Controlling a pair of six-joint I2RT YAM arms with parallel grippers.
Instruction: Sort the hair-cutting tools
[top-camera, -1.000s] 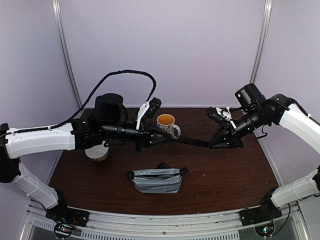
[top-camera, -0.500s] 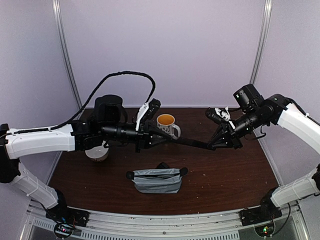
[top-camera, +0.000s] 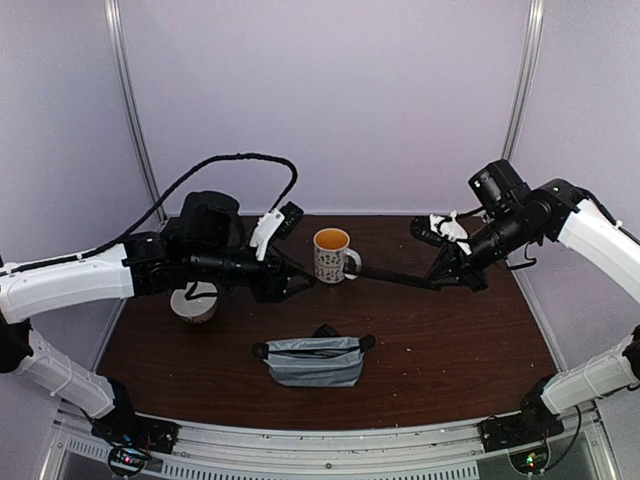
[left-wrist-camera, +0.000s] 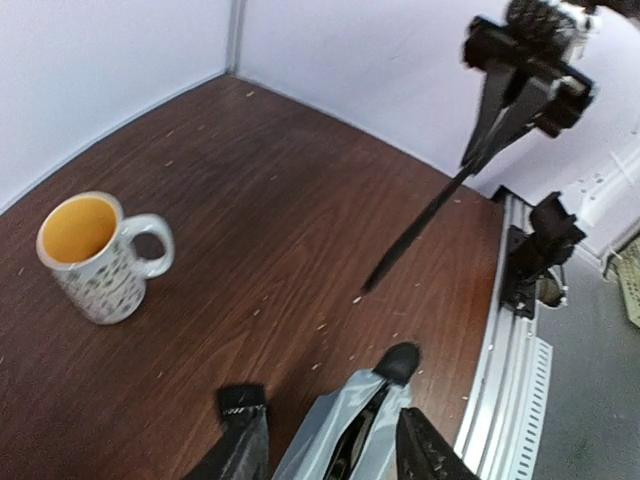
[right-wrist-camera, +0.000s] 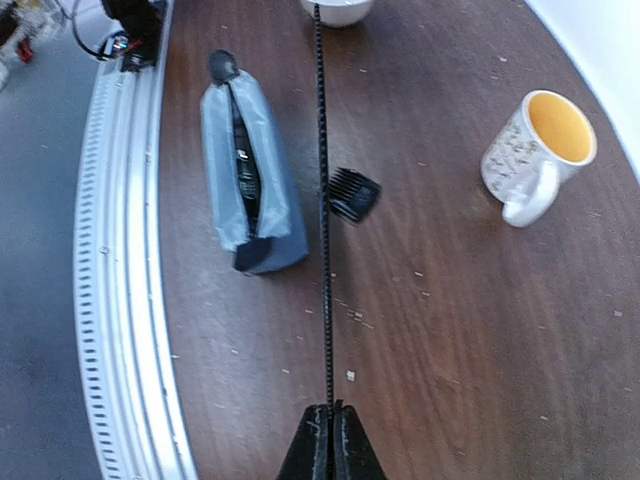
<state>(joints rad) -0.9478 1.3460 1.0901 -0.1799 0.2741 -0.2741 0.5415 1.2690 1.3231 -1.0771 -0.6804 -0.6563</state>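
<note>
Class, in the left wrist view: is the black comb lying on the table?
No, the right fingers hold the comb up by one end.

Your table (top-camera: 450, 340) looks matt wood-grain. The mug (top-camera: 330, 258), at twelve o'clock of the grey cloth pouch (top-camera: 315, 362), is glossy. The comb (right-wrist-camera: 327, 300) looks matt black plastic.

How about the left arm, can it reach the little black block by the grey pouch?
Probably yes. The left tool is open and empty above the pouch, and the block lies uncovered beside it. The comb in the right tool hangs in the air nearby.
</note>
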